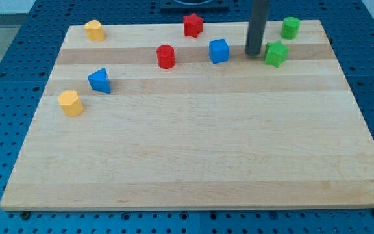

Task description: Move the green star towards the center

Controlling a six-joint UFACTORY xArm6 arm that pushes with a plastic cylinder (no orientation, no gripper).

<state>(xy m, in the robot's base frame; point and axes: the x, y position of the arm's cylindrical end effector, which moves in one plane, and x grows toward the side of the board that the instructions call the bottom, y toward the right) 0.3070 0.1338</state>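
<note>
Beside my tip (254, 53), green star (276, 54)

1. We see a pale wooden desk (193, 156) on a blue perforated base (18, 58).
2. Along its top: yellow block (94, 30), red star (193, 25), green cylinder (290, 27), green star (276, 54), blue cube (219, 51), red cylinder (165, 56).
3. At its left: blue triangular block (99, 80), second yellow block (71, 103).

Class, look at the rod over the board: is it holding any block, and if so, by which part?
Nothing is held. My tip only pushes; it stands just to the view's left of the green star.
</note>
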